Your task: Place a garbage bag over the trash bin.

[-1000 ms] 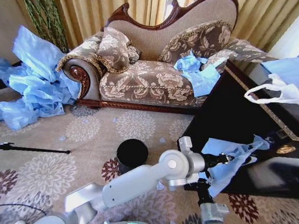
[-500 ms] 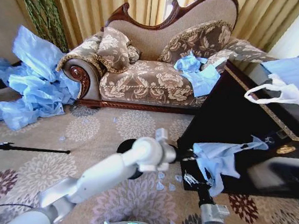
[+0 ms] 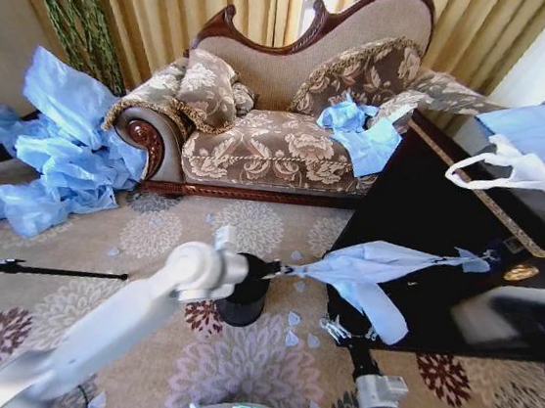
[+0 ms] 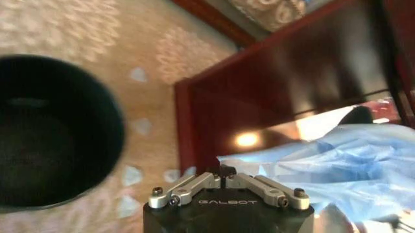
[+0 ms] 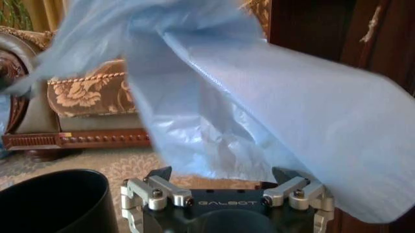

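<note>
Near the centre of the head view we see our left tool (image 3: 270,269) clamped on one end of the garbage bag (image 3: 368,272), a thin, crinkly light blue film drawn out rightward toward the dark polished surface (image 3: 447,224), just to the right of the trash bin (image 3: 241,289). The bin is a smooth black cylinder standing on the flowered rug (image 3: 73,314). Our right tool (image 5: 224,182) sits low at centre-right beneath the draped bag, its fingers seemingly spread apart.

The right gripper (image 5: 224,175) stands spread open under the draped light blue garbage bag (image 5: 259,111), the black trash bin (image 5: 55,200) just beside.
</note>
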Available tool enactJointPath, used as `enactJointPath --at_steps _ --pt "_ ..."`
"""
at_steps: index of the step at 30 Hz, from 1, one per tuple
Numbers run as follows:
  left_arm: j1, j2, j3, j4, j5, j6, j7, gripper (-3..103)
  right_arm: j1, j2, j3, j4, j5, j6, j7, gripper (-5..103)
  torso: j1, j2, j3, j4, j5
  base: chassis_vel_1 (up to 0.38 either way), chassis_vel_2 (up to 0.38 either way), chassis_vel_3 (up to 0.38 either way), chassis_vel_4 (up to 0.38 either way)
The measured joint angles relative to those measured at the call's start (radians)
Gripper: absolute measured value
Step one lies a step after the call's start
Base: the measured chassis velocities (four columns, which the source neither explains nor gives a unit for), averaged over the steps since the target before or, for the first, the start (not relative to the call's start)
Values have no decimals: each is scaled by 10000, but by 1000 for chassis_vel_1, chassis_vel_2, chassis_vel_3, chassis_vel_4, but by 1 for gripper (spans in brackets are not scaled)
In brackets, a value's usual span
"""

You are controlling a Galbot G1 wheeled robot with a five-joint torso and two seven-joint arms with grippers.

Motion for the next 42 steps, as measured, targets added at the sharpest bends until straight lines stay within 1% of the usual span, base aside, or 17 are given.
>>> enactJointPath --at_steps 1,2,5,9,12,13,15,16,18,24,26,28,34,38,39,40,42 --pt "325 187 -238 -83 272 85 164 0 16 7 -23 -18 -15 6 -5 100 0 0 0 0 3 0 0 0 0" --pt "325 187 -238 -83 272 85 164 0 16 7 -23 -18 -15 6 -5 100 0 0 0 0 3 0 0 0 0" --pt "1191 687 -912 -215 1440 211 773 0 20 51 -83 -124 -152 80 -81 100 0 0 0 -1 5 0 0 0 0" --pt "1442 877 -1148 -210 1864 252 1051 0 -14 92 -102 -210 -264 152 -168 100 0 0 0 -1 3 0 0 0 0" --pt "1527 1192 -1545 -111 2346 390 1536 0 -19 169 -110 -413 -403 329 -244 100 0 0 0 -2 6 0 0 0 0" --pt "1527 1192 -1545 -111 2346 390 1536 0 -19 169 -110 -413 -403 329 -244 100 0 0 0 -2 6 0 0 0 0" --pt "1531 1453 -1716 -109 2411 585 1823 0 -5 197 -100 -503 -432 421 -262 100 0 0 0 -3 6 0 0 0 0" --pt "1543 1707 -1823 -140 2420 761 2029 0 0 221 -62 -564 -439 498 -279 100 0 0 0 -1 9 0 0 0 0" --pt "1556 1975 -1940 -158 2450 899 2157 0 -15 268 43 -611 -440 591 -323 100 0 0 0 -1 8 0 0 0 0" --pt "1658 2340 -2297 -158 2659 972 2221 0 -64 310 332 -717 -428 695 -444 100 0 0 0 -1 6 0 0 0 0" --pt "1937 2686 -2888 -148 2747 970 2546 0 -111 276 591 -879 -424 793 -655 100 0 -2 0 0 8 0 0 0 0" --pt "2095 2808 -3283 -165 2762 889 2848 0 -166 221 711 -945 -410 856 -739 100 0 -2 0 1 8 0 0 0 0" --pt "2055 2711 -3392 -384 2805 607 3021 0 -196 75 831 -878 -300 913 -786 100 0 -2 0 -2 8 0 0 0 0" --pt "1983 2640 -3136 -713 3095 258 3460 0 -192 -308 738 -29 228 776 -668 100 0 -2 0 -1 7 0 0 0 0" --pt "1976 2649 -3096 -792 3147 205 3539 0 -192 -420 693 150 369 683 -649 103 0 -2 0 -1 8 0 0 0 0" --pt "1956 2689 -3010 -923 3269 106 3695 0 -185 -679 568 499 708 520 -590 101 0 -2 0 -1 8 0 0 0 0" --pt "1917 2718 -2949 -996 3355 42 3780 0 -180 -833 480 717 906 430 -551 99 0 -2 0 1 8 0 0 0 0"
